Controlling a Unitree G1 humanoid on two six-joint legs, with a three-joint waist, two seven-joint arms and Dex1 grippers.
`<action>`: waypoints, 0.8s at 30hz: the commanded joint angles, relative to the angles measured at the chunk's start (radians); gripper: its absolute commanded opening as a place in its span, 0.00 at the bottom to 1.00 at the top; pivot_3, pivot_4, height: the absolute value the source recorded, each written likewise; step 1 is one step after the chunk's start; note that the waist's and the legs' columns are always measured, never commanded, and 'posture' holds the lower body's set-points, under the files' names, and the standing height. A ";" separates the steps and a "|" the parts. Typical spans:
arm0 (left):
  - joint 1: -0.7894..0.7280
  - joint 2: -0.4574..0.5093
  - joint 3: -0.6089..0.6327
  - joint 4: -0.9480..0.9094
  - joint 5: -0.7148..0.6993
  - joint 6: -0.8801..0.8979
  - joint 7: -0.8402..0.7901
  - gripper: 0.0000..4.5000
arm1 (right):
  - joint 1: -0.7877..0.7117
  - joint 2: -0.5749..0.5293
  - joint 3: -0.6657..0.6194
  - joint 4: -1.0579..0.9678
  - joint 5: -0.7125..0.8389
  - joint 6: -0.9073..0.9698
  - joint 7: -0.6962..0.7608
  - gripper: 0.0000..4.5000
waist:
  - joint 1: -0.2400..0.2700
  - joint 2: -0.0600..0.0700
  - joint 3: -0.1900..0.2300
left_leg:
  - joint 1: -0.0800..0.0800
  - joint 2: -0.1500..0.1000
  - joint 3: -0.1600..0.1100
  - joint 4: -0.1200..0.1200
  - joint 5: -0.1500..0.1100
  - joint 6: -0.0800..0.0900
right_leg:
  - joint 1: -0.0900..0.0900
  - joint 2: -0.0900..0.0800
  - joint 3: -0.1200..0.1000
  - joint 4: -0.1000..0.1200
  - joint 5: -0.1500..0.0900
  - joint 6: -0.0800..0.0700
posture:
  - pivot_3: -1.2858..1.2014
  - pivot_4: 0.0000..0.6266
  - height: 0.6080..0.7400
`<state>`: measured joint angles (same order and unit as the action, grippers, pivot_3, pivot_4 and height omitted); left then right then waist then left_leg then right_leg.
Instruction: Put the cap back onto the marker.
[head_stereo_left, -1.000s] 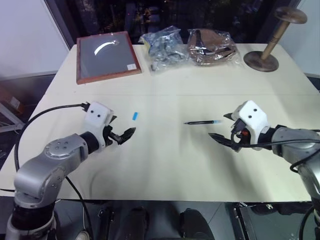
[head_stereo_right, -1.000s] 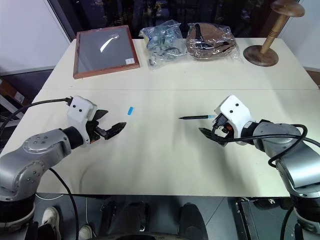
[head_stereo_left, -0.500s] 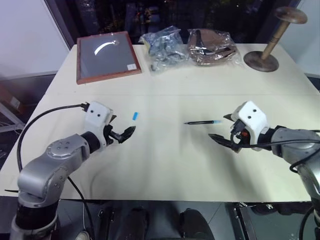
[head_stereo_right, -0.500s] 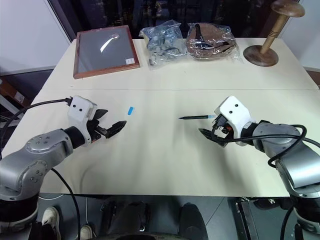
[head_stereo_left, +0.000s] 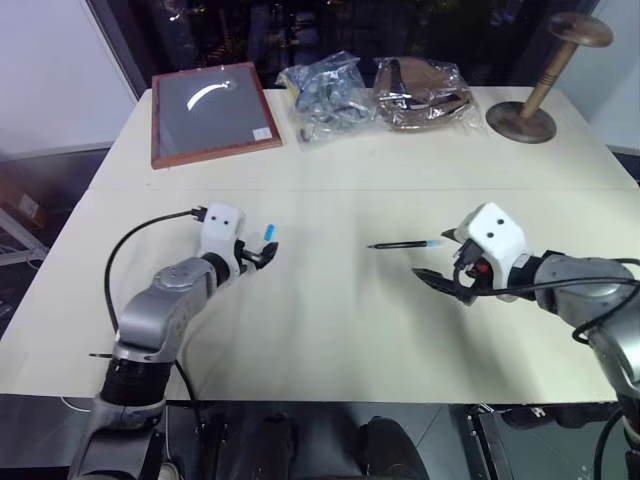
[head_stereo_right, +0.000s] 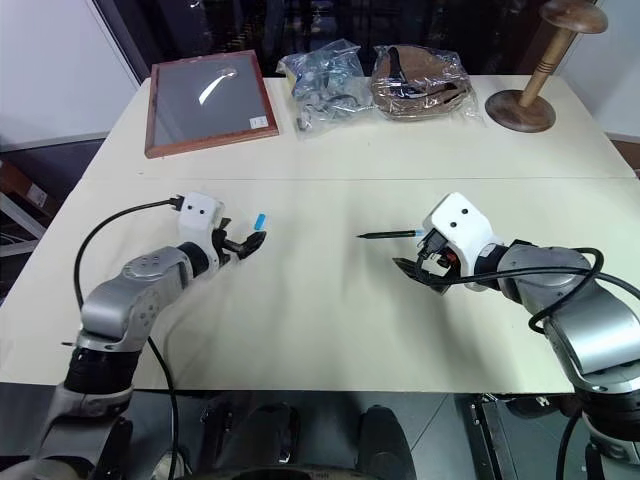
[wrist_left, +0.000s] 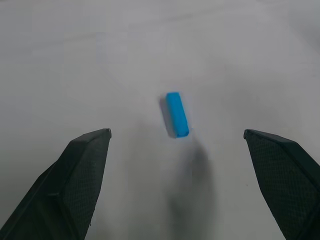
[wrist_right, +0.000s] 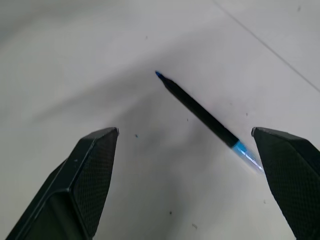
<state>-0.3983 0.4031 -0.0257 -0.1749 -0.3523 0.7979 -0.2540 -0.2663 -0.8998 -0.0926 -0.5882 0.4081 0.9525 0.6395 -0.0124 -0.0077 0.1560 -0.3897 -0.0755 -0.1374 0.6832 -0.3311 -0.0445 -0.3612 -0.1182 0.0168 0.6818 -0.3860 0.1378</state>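
Jaws spread wide on both sides, nothing pinched: the left gripper (head_stereo_left: 262, 254) has its two black fingers (wrist_left: 82, 170) parted, and the right gripper (head_stereo_left: 437, 262) shows the same wide gap in its wrist view.

Now the layout, biggest first. The pale table (head_stereo_left: 330, 330) carries everything. At its far left lies a framed board (head_stereo_left: 212, 113) with a reddish-brown edge and a dark face. To the far right stands a wooden stand (head_stereo_left: 530, 100) with a round base and an angled post. Between them sit two clear plastic bags: one with grey-blue contents (head_stereo_left: 325, 90), one with brown contents (head_stereo_left: 425, 92), just beside each other.

Down to the task pieces. The marker (head_stereo_left: 405, 244) lies flat near the middle of the table, ahead of the right gripper, its dark tip pointing toward the robot's left and its light-blue end nearest that gripper. In the right wrist view the marker (wrist_right: 205, 117) lies ahead of the parted fingers, untouched.

Smallest of all, the cap (head_stereo_left: 269, 232), bright blue, lies on the table just past the left gripper's fingertips. The left wrist view has the cap (wrist_left: 176, 114) ahead of the two fingers, apart from both, well apart from the marker.
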 joint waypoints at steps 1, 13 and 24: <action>-0.024 -0.012 -0.012 0.030 0.045 -0.061 -0.011 0.99 | -0.013 0.005 -0.017 -0.046 0.012 0.009 -0.012 0.99 | 0.000 0.000 0.000 | 0.000 0.000 0.000 0.000 0.000 0.000 | 0.000 0.000 0.000 0.000 0.000 0.000 | 0.52 0.24 1.00; -0.075 -0.090 -0.035 0.190 0.129 -0.140 -0.015 0.99 | -0.003 0.004 -0.026 -0.080 0.024 0.042 -0.018 0.99 | 0.002 0.000 0.000 | 0.000 0.000 0.000 0.001 0.000 0.000 | 0.000 0.000 0.000 0.000 0.000 0.000 | 0.52 0.24 1.00; -0.092 -0.139 -0.048 0.225 0.166 -0.134 -0.017 0.99 | 0.002 -0.006 -0.037 -0.092 0.021 0.051 -0.018 0.99 | 0.004 0.000 0.000 | 0.000 -0.001 -0.001 0.001 0.000 0.000 | 0.000 0.000 0.000 0.001 0.000 0.000 | 0.52 0.24 1.00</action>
<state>-0.4873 0.2729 -0.0613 0.0481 -0.1923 0.6606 -0.2619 -0.2626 -0.8905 -0.0948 -0.6382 0.4188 1.0010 0.6234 -0.0086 -0.0080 0.1558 -0.3898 -0.0763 -0.1383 0.6846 -0.3311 -0.0444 -0.3607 -0.1186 0.0163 0.6829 -0.3858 0.1380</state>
